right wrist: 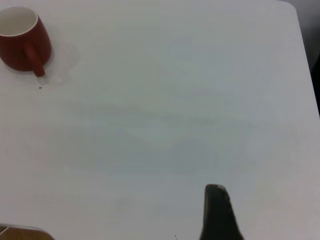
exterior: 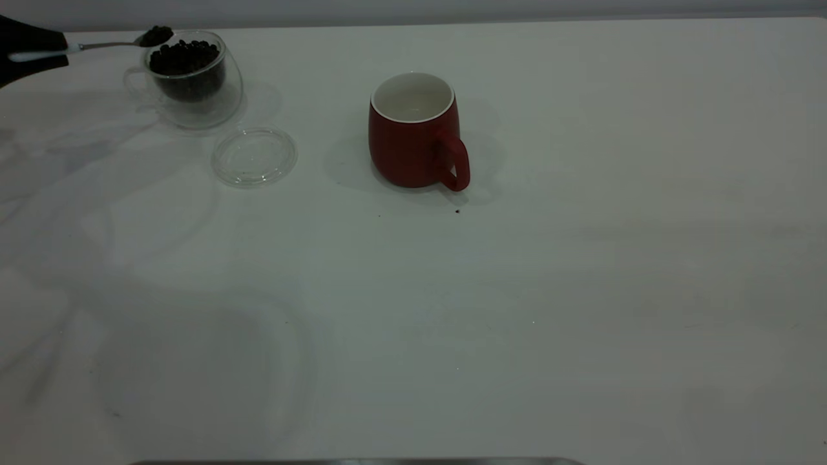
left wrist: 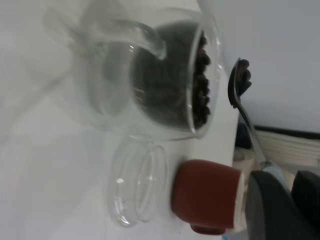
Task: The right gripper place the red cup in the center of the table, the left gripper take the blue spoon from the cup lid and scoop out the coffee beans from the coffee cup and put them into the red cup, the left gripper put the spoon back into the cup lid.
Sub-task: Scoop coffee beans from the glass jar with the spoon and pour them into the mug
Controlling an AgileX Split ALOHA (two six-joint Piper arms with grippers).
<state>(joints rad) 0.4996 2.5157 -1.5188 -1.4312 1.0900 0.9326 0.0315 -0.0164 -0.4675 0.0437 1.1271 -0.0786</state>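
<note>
My left gripper (exterior: 61,51), upper left of frame, pinches the spoon (exterior: 97,46) by its handle; bowl heaped with beans (exterior: 157,34), hovering above the glass cup (exterior: 187,77) rim. Risk: any tilt or jerk in transit spills beans onto the table (exterior: 517,323). Red cup (exterior: 413,132) sits upper centre, well right of me, beyond the lid (exterior: 254,157). Right gripper (right wrist: 219,212) idle; fingers unclear.

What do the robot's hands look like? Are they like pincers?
A bit, yes. The left gripper has matte black fingers that taper toward a point, and in the exterior view it shows only as a plain black shape at the picture's edge. Of the right gripper only one black, round-tipped finger shows. No cables, labels or markings can be seen on either.
</note>
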